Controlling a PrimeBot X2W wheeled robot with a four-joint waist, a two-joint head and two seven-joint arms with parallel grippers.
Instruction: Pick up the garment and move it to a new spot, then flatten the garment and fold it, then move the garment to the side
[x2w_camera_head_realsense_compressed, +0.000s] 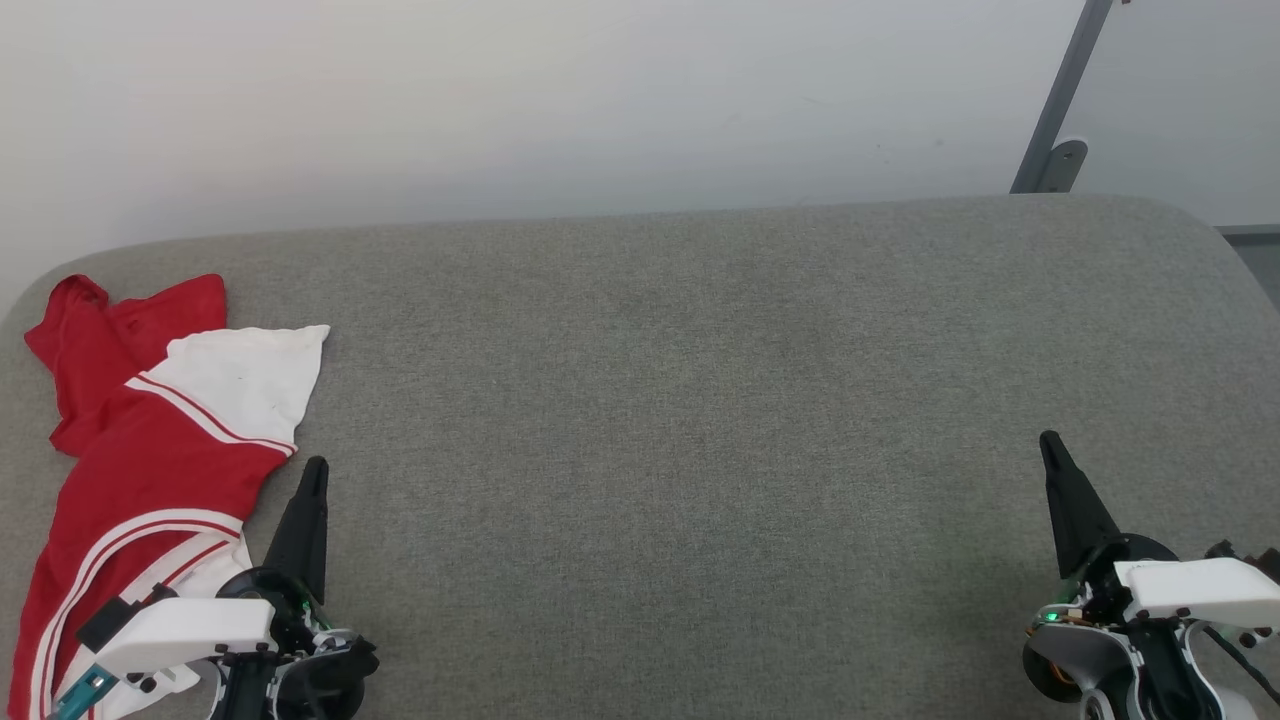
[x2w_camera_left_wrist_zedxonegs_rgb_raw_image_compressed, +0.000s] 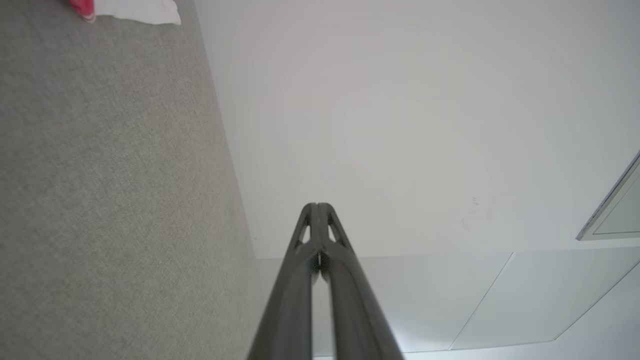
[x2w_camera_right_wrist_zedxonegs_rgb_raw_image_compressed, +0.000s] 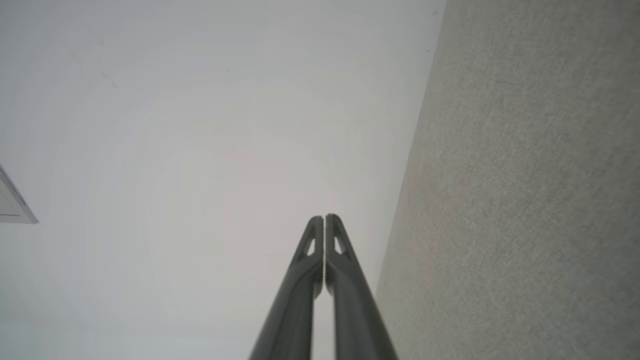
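The garment (x2w_camera_head_realsense_compressed: 150, 450), red with white sleeves and white-and-red stripe trim, lies crumpled at the far left of the grey padded surface (x2w_camera_head_realsense_compressed: 700, 400). A white corner of the garment (x2w_camera_left_wrist_zedxonegs_rgb_raw_image_compressed: 140, 11) peeks in at the top left of the left wrist view. My left gripper (x2w_camera_head_realsense_compressed: 316, 466) is shut and empty, just right of the garment's lower part, fingers pointing up the view. Its fingertips (x2w_camera_left_wrist_zedxonegs_rgb_raw_image_compressed: 316, 206) press together. My right gripper (x2w_camera_head_realsense_compressed: 1048, 438) stands shut and empty at the lower right, far from the garment, with its own fingertips (x2w_camera_right_wrist_zedxonegs_rgb_raw_image_compressed: 324, 218) together.
A white wall (x2w_camera_head_realsense_compressed: 500, 100) rises behind the surface's far edge. A grey metal post (x2w_camera_head_realsense_compressed: 1060, 100) leans at the upper right. The wide grey surface stretches between the two grippers.
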